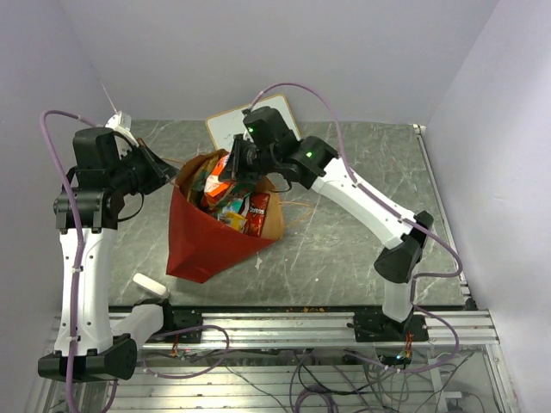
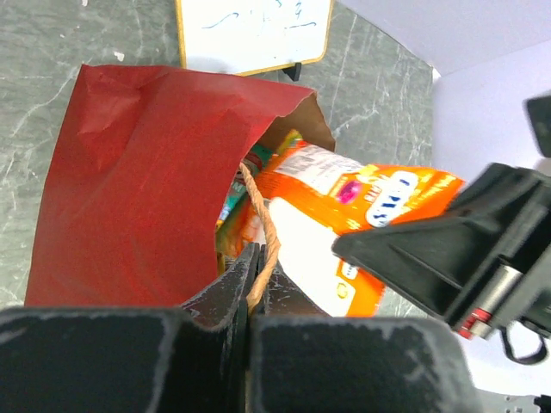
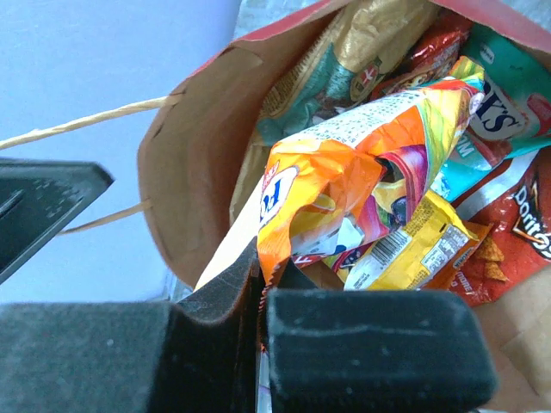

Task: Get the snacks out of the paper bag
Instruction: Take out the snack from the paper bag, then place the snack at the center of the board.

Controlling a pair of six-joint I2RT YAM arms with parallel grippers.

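Grey desk (image 1: 344, 258) carries the red paper bag (image 1: 198, 248), mid-left. Left fingers (image 2: 225, 297) pinch its handle (image 2: 269, 231) to hold the mouth wide. Right fingers (image 3: 370, 340) squeeze an orange snack packet (image 3: 323, 185) there, ready to pull.

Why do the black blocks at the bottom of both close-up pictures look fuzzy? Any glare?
Left wrist view: the left pincer sits too near the lens and blurs; the paper bag is crisp. Right wrist view: the right pincer blurs likewise; the orange packet shows only mild sheen. Top view: even light, no glare.
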